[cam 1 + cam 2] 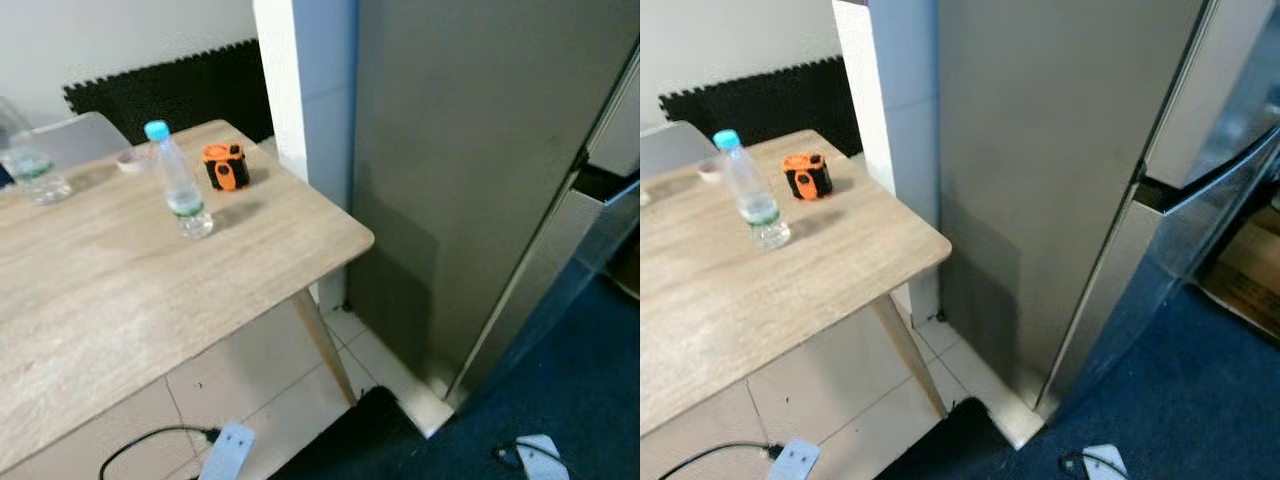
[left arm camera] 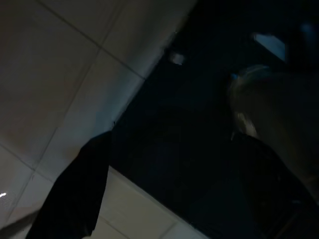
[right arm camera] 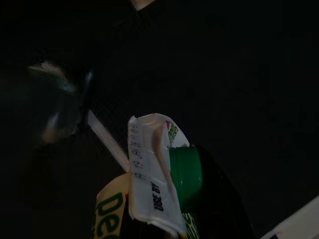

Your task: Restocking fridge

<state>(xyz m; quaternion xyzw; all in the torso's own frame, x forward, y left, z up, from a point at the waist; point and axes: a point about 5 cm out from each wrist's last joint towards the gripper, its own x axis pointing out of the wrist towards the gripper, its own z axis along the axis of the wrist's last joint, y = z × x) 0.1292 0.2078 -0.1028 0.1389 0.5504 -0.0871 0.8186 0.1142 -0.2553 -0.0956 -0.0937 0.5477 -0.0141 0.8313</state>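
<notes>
Right pincer clamped on a green-capped carton with a white gable top, hanging low over dark blue carpet beside the tall grey metal fridge. Fridge ahead and above the carton, door shut, the right arm the nearer one. Left pincer moving near the fridge's foot; spread impossible to tell.

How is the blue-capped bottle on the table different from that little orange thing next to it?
The water bottle is tall, slim and see-through, with a blue cap; the orange object is short, blocky and opaque, orange with black parts. The bottle stands nearer the table's middle, the orange object closer to the far edge. Both sit upright on the wooden table, apart.
</notes>
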